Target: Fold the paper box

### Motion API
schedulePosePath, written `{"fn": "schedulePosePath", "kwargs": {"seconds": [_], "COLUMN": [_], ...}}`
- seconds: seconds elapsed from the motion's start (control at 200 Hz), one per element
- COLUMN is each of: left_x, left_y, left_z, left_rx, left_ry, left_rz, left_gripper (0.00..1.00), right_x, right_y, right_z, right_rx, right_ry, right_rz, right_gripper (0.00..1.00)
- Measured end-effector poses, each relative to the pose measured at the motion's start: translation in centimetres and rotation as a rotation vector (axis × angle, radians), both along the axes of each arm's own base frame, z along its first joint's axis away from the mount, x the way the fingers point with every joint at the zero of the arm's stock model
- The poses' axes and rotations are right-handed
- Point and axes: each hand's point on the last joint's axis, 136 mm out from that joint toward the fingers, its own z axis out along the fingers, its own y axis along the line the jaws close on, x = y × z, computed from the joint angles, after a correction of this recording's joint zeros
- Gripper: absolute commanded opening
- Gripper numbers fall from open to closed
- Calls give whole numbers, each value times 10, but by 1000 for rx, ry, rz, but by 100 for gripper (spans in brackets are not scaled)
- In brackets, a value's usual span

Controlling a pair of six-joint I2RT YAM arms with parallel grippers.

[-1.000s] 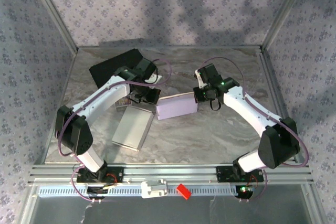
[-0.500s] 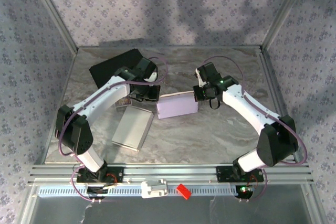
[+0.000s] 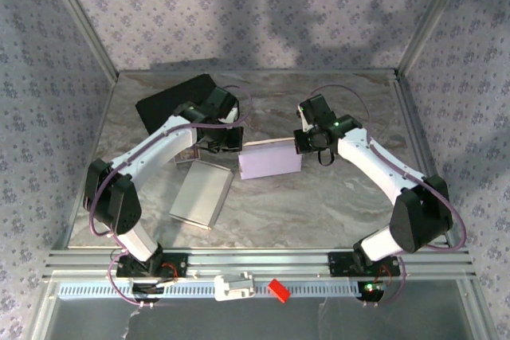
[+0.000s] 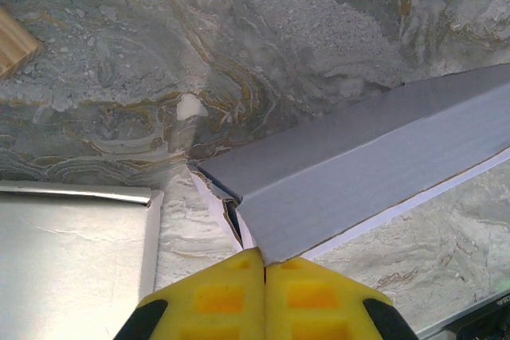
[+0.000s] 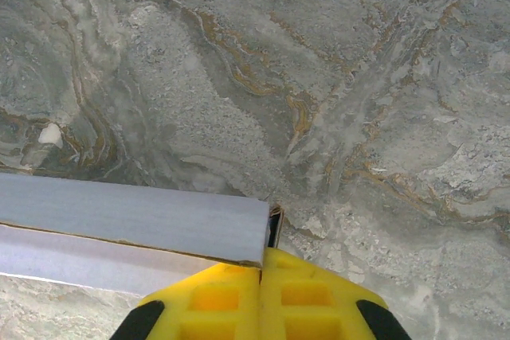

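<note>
Nudged slightly since earlier: paper box (image 3: 269,161), ends pinched by left gripper (image 4: 264,256) and right gripper (image 5: 261,264). Probably flimsy, best taken by folded edges.

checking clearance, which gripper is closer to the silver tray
Left. The left gripper pinches the left end of the paper box, just beyond the far edge of the silver tray; the right gripper is at the box's right end, a whole box further off.
</note>
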Motion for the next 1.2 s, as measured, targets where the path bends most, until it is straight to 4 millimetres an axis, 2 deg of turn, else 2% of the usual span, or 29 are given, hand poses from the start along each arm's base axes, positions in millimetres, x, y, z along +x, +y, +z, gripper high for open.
{"fn": "schedulePosePath", "kwargs": {"seconds": [0.49, 1.199], "left_x": [7, 5], "left_y": [-1, 3], "left_z": [-1, -3], "left_rx": [-63, -154], "left_ry": [30, 106], "left_rz": [64, 12], "left_gripper": [2, 2], "right_x": [0, -1], "right_y": [-1, 2], "right_z": [0, 0], "right_rx": [3, 46], "right_ry": [2, 24], "right_rz": [-6, 6], "right_gripper": [0, 0]}}
